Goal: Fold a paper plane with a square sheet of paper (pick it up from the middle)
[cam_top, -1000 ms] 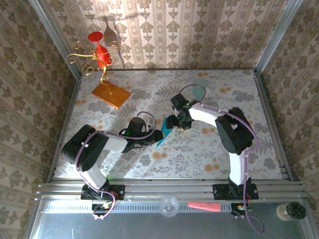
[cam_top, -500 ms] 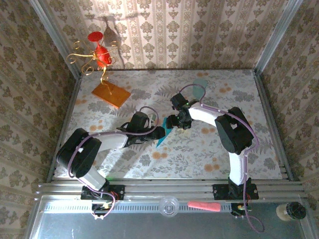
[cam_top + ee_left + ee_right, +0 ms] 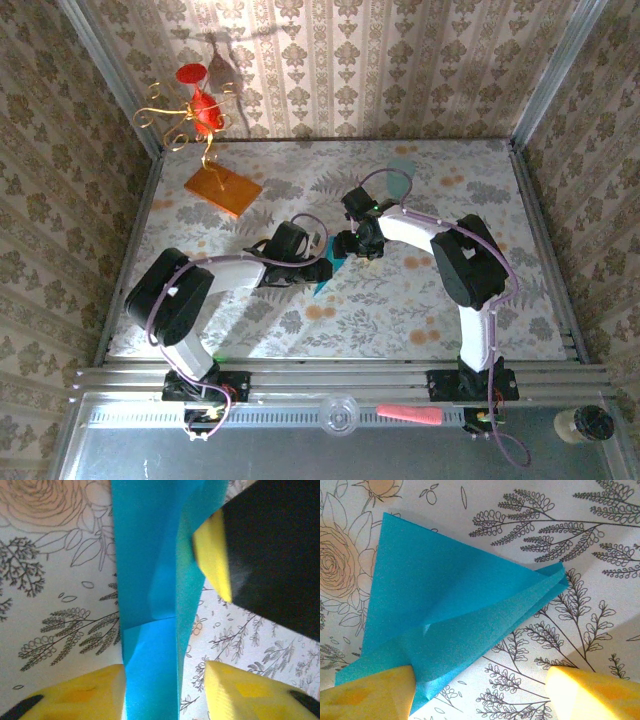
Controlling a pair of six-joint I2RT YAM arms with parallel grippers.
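**Teal paper straddled by two parted grippers at mid-table**

At the far left, a red and gold ornament (image 3: 195,110) is seen by the back wall, with an orange slab (image 3: 222,188) laid on the floral table (image 3: 440,310) near it. Towards the middle, the left gripper (image 3: 312,268) is placed over the paper (image 3: 326,278), which lies folded to a point on the table. In the left wrist view its jaws are parted. One finger (image 3: 75,695) is set against the edge of the paper strip, while the other is kept off it by a bare gap, so nothing is clenched. Just to the right, the right gripper (image 3: 480,685) is held with jaws spread wide. One finger (image 3: 370,692) is set at a corner of the paper, and the other is well clear of it. A pale mint cup (image 3: 402,168) is seen further back on the right.
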